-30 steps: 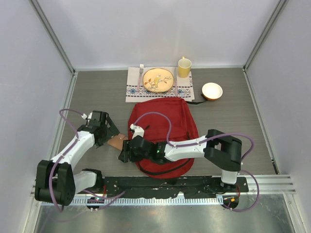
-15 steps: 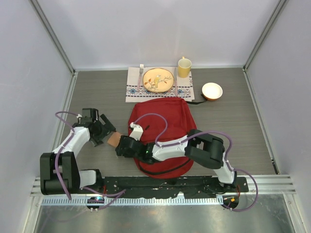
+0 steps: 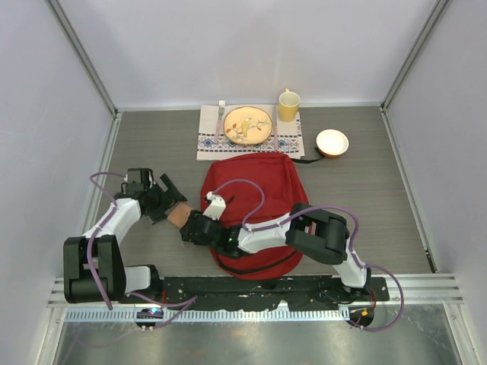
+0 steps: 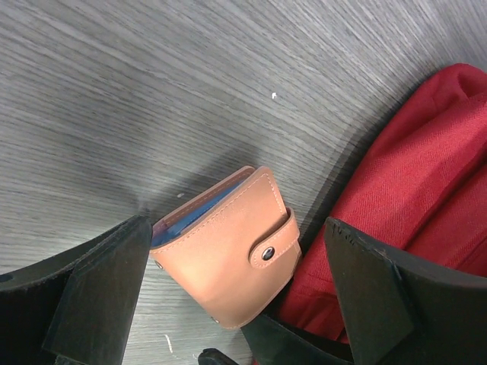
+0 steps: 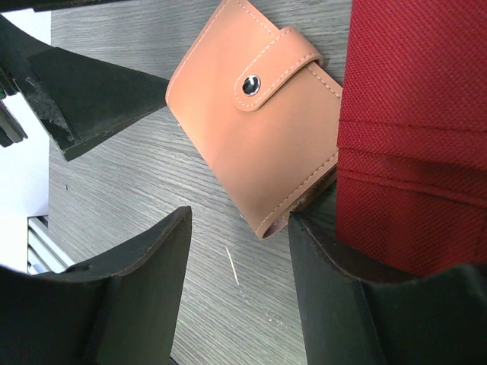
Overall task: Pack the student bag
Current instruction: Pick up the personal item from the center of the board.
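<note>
The student bag (image 3: 255, 199) is a large red backpack lying flat in the middle of the table. A tan leather wallet (image 3: 179, 217) with a snap strap lies on the table against the bag's left edge. My left gripper (image 3: 170, 204) is open, and in the left wrist view the wallet (image 4: 224, 247) sits between its fingers (image 4: 95, 293) without being gripped. My right gripper (image 3: 193, 228) is open just in front of the wallet (image 5: 259, 144). Its right finger (image 5: 358, 304) is at the bag's edge (image 5: 415, 129), under the wallet's corner.
At the back lies a patterned placemat (image 3: 288, 142) with a decorated plate (image 3: 248, 125) and a fork (image 3: 221, 115). A yellow cup (image 3: 288, 106) and a white bowl (image 3: 332, 142) stand beside it. The enclosure walls are close on the left and right.
The right arm reached forward and its gripper came down towards the wallet. The left gripper turned a little and stayed open at the wallet.
</note>
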Available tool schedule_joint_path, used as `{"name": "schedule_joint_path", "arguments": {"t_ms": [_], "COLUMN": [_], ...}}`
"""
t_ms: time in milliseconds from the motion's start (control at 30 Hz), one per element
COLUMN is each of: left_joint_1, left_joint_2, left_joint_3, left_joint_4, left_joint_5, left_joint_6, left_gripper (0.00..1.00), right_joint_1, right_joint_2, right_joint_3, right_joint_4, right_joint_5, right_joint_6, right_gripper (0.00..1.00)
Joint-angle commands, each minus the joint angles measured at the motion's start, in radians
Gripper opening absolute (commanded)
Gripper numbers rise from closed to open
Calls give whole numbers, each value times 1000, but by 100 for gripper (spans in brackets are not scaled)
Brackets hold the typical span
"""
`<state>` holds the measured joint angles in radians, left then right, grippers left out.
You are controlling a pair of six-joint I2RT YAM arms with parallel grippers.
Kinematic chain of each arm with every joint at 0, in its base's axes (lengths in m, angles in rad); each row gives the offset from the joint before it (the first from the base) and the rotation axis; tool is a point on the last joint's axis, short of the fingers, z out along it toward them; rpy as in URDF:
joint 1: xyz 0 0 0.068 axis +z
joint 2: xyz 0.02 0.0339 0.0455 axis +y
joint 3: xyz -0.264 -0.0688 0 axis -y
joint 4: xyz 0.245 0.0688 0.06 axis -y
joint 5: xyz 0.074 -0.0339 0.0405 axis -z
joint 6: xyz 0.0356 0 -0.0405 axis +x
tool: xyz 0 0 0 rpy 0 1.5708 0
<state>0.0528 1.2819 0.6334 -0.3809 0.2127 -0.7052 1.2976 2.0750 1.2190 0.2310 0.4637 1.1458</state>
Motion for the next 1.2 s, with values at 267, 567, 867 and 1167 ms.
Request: {"name": "schedule_joint_path", "arguments": {"t_ms": [267,567,867,1167], "left_joint_1": [4,2,4,4], "left_joint_2": [-130,-190,-245,-245], "left_joint_3": [-78,-115,-141,-152], "left_joint_4": [39,-38,-72,-62], "left_joint_5": [41,-13,-52,-38], "left_joint_6": [-7,-23,-22,-27], "left_gripper": [93,92,92,91], "right_joint_1": [-12,-18,-21,-35], "right_joint_2": [-62,-70,-90,-82], "right_joint_3": [20,28,-7,-4], "right_joint_4": [33,68,157,194], "right_joint_5": [35,-6,-33,-79], "right_joint_6": [-103,-147,-164,-173], "right_gripper": [56,46,30,25]}}
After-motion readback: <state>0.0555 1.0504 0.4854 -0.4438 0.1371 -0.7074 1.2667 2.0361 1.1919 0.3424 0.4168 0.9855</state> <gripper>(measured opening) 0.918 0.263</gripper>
